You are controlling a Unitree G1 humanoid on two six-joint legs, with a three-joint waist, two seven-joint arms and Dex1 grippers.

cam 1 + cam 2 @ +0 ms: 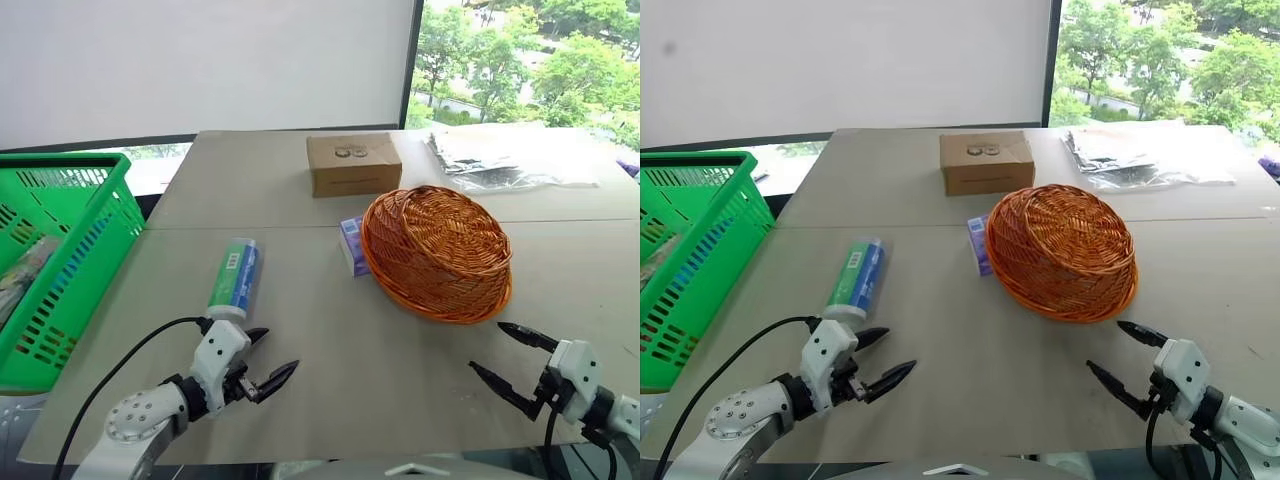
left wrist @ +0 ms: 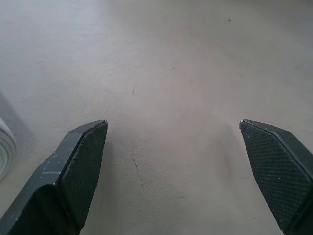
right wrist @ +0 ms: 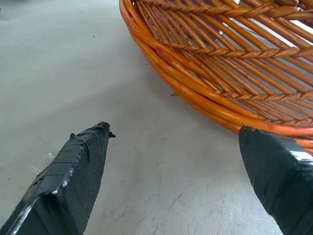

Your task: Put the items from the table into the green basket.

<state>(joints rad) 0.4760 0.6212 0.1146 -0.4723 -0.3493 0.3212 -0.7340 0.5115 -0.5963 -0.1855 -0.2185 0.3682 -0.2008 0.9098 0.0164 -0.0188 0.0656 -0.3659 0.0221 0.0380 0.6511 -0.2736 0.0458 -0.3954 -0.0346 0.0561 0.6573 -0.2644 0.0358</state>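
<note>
A green-and-blue tube with a white cap lies on the table, cap toward me. My left gripper hovers open just in front of that cap, nothing between its fingers. A small purple pack lies half hidden behind the upturned orange wicker basket. My right gripper stands open near the table's front edge, just short of the wicker rim. The green basket stands at the table's left edge with some goods inside.
A brown cardboard box sits at the back centre. Clear plastic wrapping lies at the back right. A seam crosses the tabletop. Bare tabletop spreads between the two grippers.
</note>
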